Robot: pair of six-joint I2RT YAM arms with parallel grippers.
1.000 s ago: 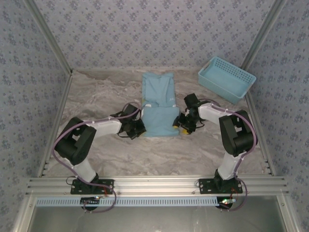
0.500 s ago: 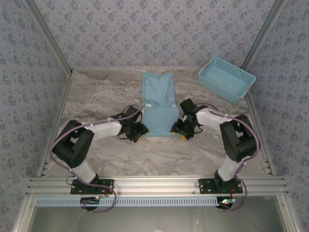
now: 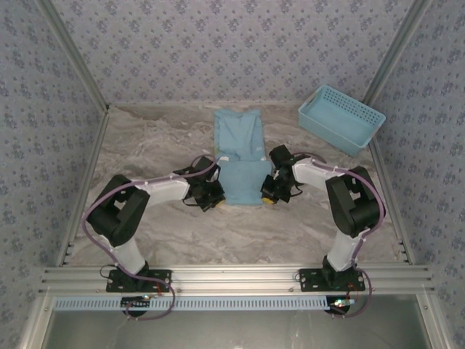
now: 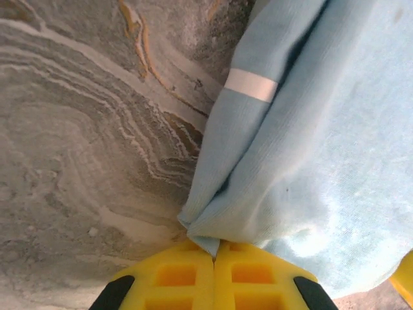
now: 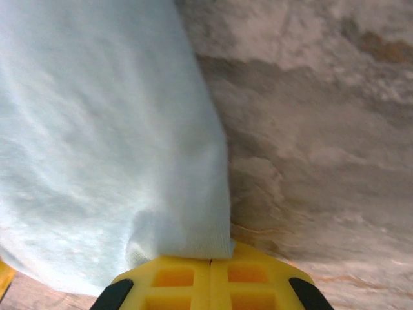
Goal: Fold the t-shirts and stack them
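Left gripper and right gripper pinched tight on t-shirt corners — basket well apart, far right

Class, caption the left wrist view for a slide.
Left gripper shut on a corner of the light blue t-shirt, marbled table beside it.

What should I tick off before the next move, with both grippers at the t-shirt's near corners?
1. Left gripper shut on the near-left corner of the light blue cloth t-shirt: ok.
2. Right gripper shut on the near-right corner: ok.
3. All cloth layers caught in each pinch: cannot tell.
4. T-shirt's far part lying flat on the marbled table: ok.
5. Light blue plastic lattice basket standing apart from the t-shirt, at the far right: ok.
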